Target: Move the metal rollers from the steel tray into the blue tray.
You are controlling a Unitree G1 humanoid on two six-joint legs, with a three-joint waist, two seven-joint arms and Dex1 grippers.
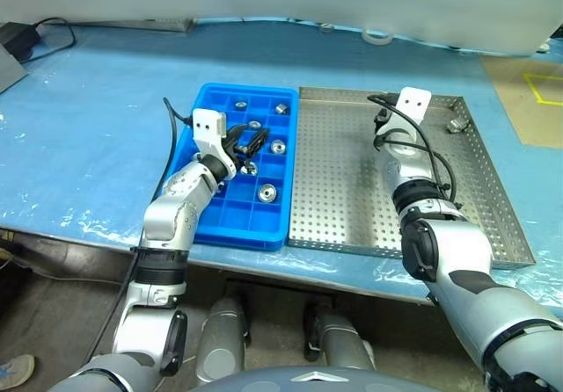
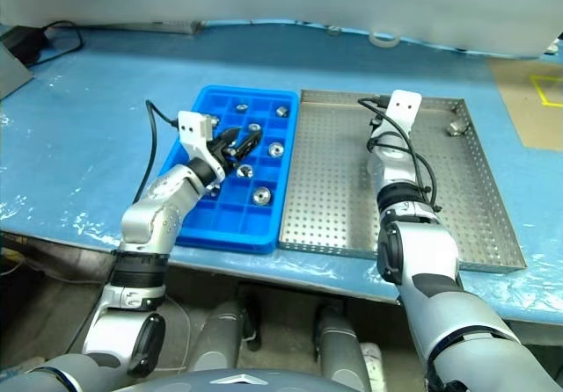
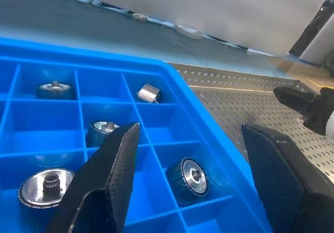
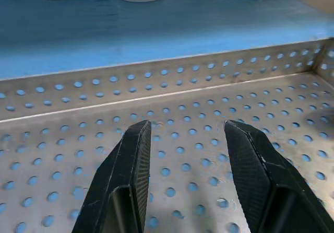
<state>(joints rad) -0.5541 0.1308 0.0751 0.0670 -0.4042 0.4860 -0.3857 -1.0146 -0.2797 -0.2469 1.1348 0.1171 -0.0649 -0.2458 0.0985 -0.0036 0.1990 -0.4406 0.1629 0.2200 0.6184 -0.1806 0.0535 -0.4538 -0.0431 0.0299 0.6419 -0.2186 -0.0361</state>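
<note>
**Both grippers empty, one roller left in the steel tray**

The blue tray (image 1: 230, 225) lies on a blue sheet (image 1: 79, 137), touching the steel tray (image 1: 352, 207) at its 3 o'clock side. Several rollers (image 1: 267, 193) sit in the blue tray's compartments, one per cell, mostly in the column nearest the steel tray and the one beside it. In the head views they lie at about 12, 1, 3 and 5 o'clock of the blue tray's middle. One more roller (image 1: 456, 126) lies in the steel tray, close to the corner at 1 o'clock, near the rim. The rest of the perforated base shows bare.

The left gripper (image 1: 249, 141) hangs over the middle of the blue tray, pointing toward 2 o'clock. Its jaws are spread with nothing between them; in the left wrist view a roller (image 3: 188, 179) sits in the cell below the gap, apart from both fingers (image 3: 112, 175).

The right gripper (image 4: 188, 154) is over the steel tray's 12 o'clock part, pointing at the far rim. Its jaws are spread and empty, with only the perforated base seen between them. The lone roller lies well apart from it, toward 3 o'clock.

A roll of tape (image 1: 378, 35) lies on the sheet beyond the steel tray, at 12 o'clock.
</note>
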